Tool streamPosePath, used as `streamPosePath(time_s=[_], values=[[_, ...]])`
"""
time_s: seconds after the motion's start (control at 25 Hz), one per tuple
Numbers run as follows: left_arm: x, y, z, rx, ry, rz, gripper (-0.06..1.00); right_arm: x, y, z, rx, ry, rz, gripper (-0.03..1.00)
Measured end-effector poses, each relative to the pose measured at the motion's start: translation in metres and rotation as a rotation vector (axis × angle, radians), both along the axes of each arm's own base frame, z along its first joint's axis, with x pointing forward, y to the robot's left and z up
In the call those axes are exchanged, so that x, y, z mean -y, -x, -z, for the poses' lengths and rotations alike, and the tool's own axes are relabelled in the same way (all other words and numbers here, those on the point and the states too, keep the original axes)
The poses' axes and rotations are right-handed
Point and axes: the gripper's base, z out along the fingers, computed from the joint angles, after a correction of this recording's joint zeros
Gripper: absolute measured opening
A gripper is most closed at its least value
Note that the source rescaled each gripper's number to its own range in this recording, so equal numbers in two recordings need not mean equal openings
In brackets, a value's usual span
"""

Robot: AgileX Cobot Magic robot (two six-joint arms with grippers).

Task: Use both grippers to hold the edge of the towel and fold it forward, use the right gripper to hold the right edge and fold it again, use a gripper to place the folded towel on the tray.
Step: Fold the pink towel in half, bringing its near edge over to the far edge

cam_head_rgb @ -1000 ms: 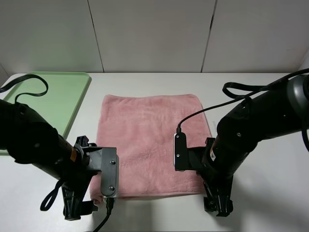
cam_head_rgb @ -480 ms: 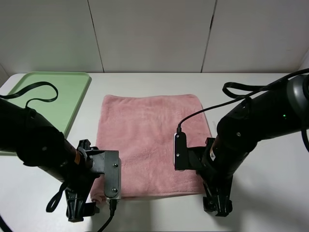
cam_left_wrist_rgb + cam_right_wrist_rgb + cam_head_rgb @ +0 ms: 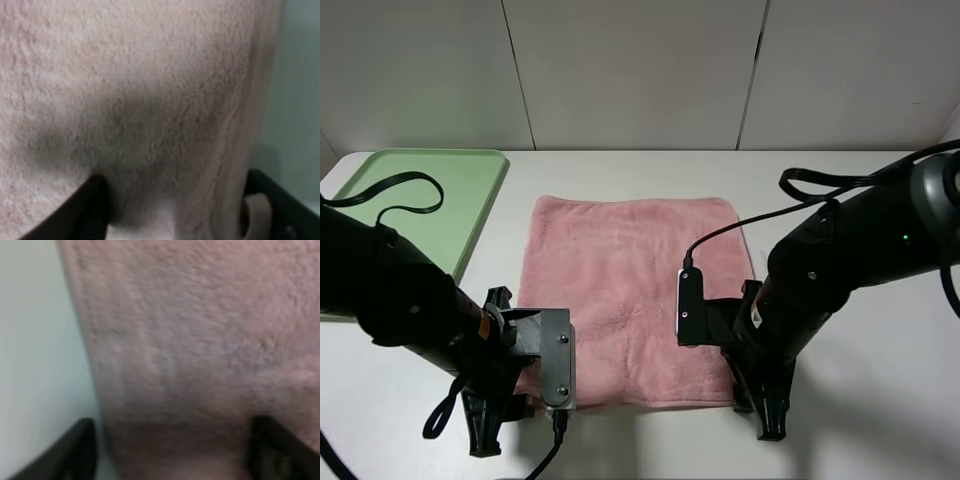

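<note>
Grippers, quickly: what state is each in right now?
Left gripper: jaws astride the towel, grip cannot be told.
Right gripper: likewise astride the towel, cannot be told.

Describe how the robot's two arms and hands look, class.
Both are bulky and black: left arm, right arm. Black cables loop off each. The left carries a grey screwed plate; the right shows a tiny green light. The fingers are black.

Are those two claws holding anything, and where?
It cannot be told. The left gripper and right gripper each have the near edge of the pink towel between their fingers, near its two corners, but it lies flat.
</note>
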Motion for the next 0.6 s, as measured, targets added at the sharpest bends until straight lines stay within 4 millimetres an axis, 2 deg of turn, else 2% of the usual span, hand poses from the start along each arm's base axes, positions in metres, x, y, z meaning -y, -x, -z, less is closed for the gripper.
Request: streamPosePath(time_s=[0.08,0.28,0.44,0.48,0.6], values=[[0.0002,-0.0003,0.0002,0.003,0.002,0.001,0.45,-0.0004,-0.0005,0.0001,0.005,-0.004,-0.003,0.47],[0.0012,-0.0015,0.0003,0.016,0.011,0.005,0.24,-0.0011,-0.0014,0.0001,0.015,-0.012,-0.004,0.29],[0.0014,-0.0020,0.0006,0.022,0.012,0.014,0.03,-0.0020,-0.0025,-0.0002,0.023,-0.017,-0.007,0.06],[0.0014,-0.0020,0.0006,0.023,0.011,0.014,0.01,-0.0019,-0.0024,-0.0002,0.023,-0.016,-0.007,0.00],[0.0014,-0.0020,0.0006,0.023,0.011,0.014,0.01,-0.0019,-0.0024,-0.0002,0.023,-0.016,-0.007,0.00]])
